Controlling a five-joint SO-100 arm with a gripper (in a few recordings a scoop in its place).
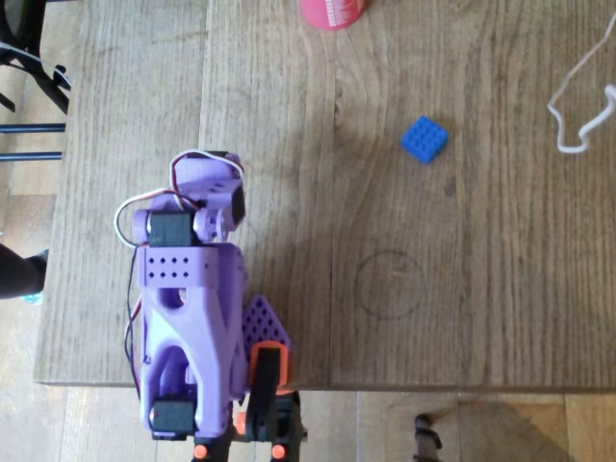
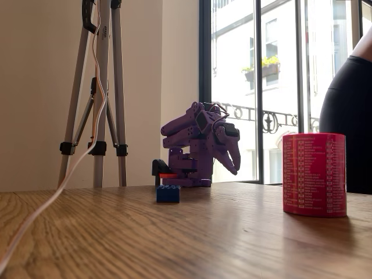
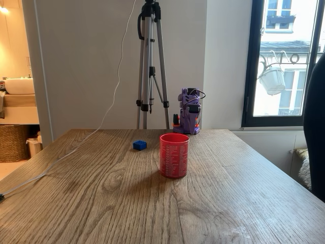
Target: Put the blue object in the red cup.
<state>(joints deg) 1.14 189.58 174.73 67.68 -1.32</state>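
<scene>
Nearest the camera in a fixed view stands the red cup (image 3: 174, 155) on the wooden table (image 3: 228, 203). Farther back and left lies the blue object (image 3: 139, 145), well apart from the folded purple arm's gripper (image 1: 262, 332), whose jaws I cannot tell apart.

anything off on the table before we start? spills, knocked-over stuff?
Nothing stands out. The red cup stands upright, the blue object lies flat, studs up, apart from the cup, and the purple arm sits folded at the table edge. A white cable trails loose across the wood.
</scene>
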